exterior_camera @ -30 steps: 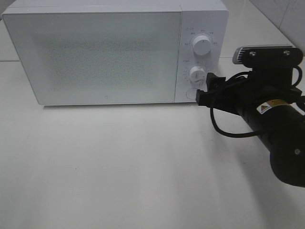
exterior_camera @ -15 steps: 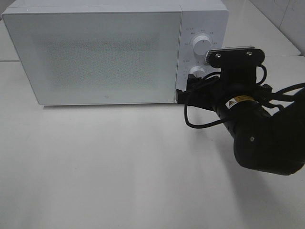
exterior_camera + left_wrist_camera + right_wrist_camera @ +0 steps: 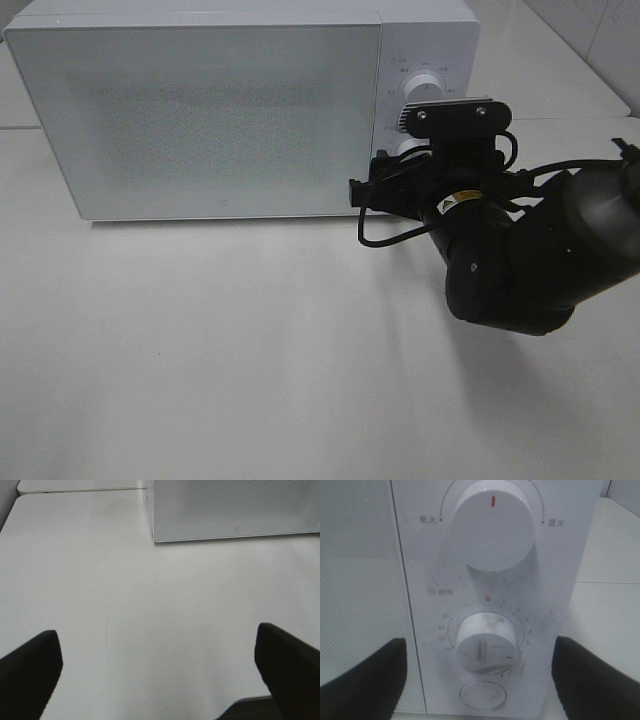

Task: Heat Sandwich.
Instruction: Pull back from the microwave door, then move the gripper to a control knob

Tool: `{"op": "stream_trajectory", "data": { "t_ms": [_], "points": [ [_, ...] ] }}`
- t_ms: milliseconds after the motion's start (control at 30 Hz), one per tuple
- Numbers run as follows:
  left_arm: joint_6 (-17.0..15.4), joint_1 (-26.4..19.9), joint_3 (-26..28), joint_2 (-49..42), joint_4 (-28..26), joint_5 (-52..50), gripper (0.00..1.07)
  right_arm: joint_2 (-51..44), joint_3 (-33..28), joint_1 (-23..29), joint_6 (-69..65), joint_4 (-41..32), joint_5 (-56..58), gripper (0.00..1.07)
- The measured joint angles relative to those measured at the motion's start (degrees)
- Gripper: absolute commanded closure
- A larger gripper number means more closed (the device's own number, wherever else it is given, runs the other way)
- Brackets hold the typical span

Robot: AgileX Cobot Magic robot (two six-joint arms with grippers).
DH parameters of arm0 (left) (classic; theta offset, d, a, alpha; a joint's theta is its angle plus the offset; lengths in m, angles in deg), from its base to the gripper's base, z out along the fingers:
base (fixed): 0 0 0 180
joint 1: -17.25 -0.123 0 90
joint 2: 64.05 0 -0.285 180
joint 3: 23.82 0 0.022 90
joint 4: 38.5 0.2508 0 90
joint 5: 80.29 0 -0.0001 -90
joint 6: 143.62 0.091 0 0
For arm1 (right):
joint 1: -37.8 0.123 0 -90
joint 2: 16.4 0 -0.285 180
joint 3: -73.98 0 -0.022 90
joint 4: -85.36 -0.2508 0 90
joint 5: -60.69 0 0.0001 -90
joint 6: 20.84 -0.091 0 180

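Looking like a robotics lab / test bench w/ a mock kitchen setup. A boxy white microwave oven (image 3: 200, 110) w/ a speckled grey door is sitting on a plain matte white tabletop (image 3: 250, 370), w/ a second white slab (image 3: 75, 485) butting against it. A bulky black robot arm (image 3: 520, 260) w/ loose cabling is hanging in front of the oven's ctrl panel, where a large round white upper dial (image 3: 492, 525) and a smaller white timer dial (image 3: 485, 647) are showing Chinese labels.
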Motion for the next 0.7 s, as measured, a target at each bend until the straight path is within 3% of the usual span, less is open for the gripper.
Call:
{"op": "stream_trajectory", "data": {
  "t_ms": [567,700],
  "points": [
    [0.00,0.00,0.00,0.00,0.00,0.00,0.06,5.50,5.44,-2.81,0.00,2.86,0.57,0.32],
    [0.00,0.00,0.00,0.00,0.00,0.00,0.06,5.50,5.50,-2.81,0.00,2.52,0.57,0.38]
  ]
}}
